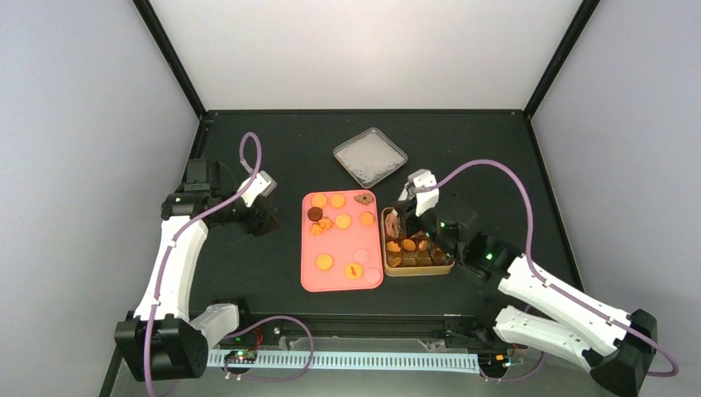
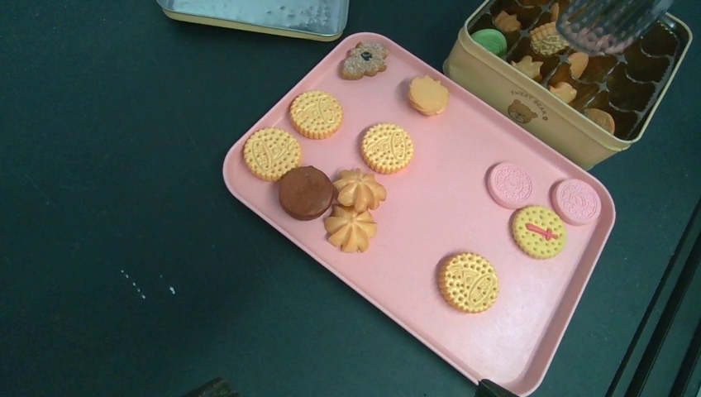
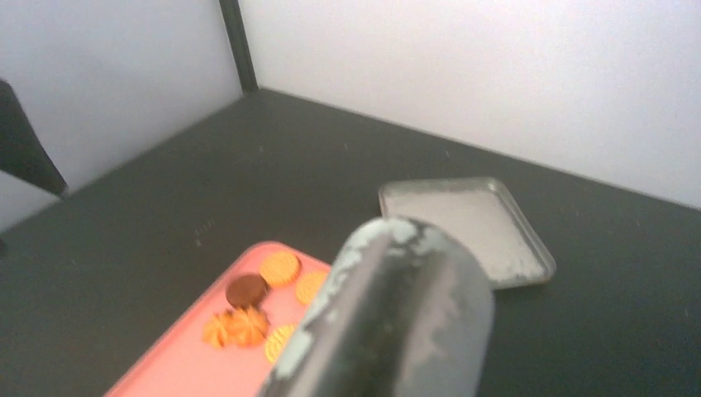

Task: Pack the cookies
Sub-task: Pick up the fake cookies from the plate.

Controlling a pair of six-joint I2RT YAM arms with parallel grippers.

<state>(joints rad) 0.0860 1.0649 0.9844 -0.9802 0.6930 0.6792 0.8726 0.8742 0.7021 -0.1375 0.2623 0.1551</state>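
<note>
Top external view: the left gripper point(image 1: 266, 220) hangs just left of the pink tray point(image 1: 339, 246), with its jaws wide and holding nothing. Loose cookies point(image 1: 338, 200) lie on the tray, near this gripper but not touching it. More cookies lie in the tin point(image 1: 418, 270) beside the tray. The right gripper point(image 1: 404, 222) hovers over the tin's far end; whether its jaws grip something, I cannot tell.
</note>
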